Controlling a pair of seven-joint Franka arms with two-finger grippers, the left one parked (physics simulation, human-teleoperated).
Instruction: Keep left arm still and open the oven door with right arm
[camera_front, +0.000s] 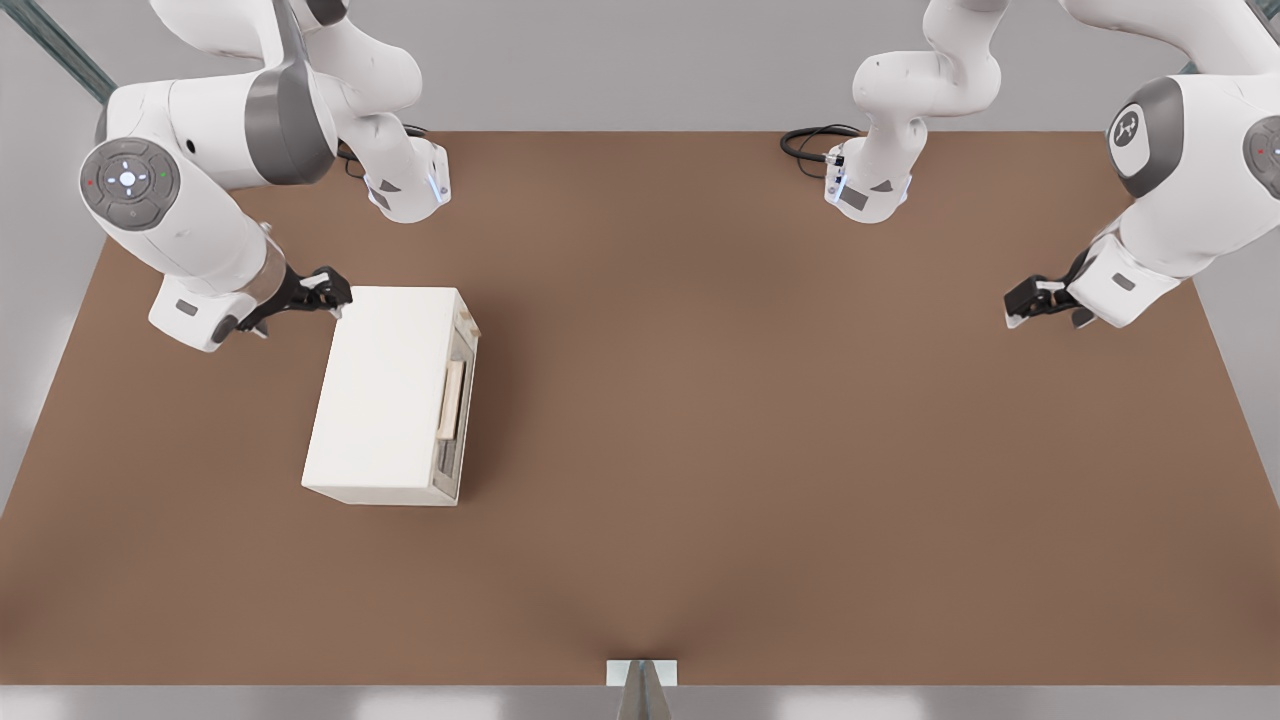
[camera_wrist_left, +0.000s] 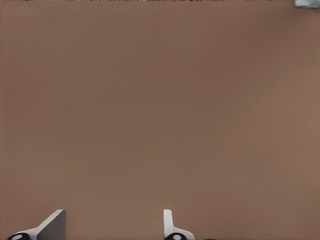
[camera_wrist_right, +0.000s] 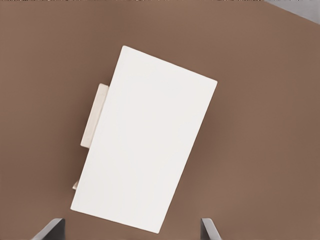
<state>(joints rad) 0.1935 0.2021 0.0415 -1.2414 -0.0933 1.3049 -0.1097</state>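
Gripper (camera_front: 335, 293) of the right arm (camera_front: 190, 200), fingers spread and holding nothing, hovered above the oven's (camera_front: 385, 390) far corner, near the table's (camera_front: 750, 450) left edge. Oven door (camera_front: 452, 405) faced the front view's right, away from the gripper, its handle (camera_front: 454, 400) running far-to-near, shut

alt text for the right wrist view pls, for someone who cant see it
Looking straight down on a cream-white box oven standing on a brown table, its tan bar handle sticking out along one long side. The gripper hangs above the oven, apart from it, fingers spread open at the picture's edge.
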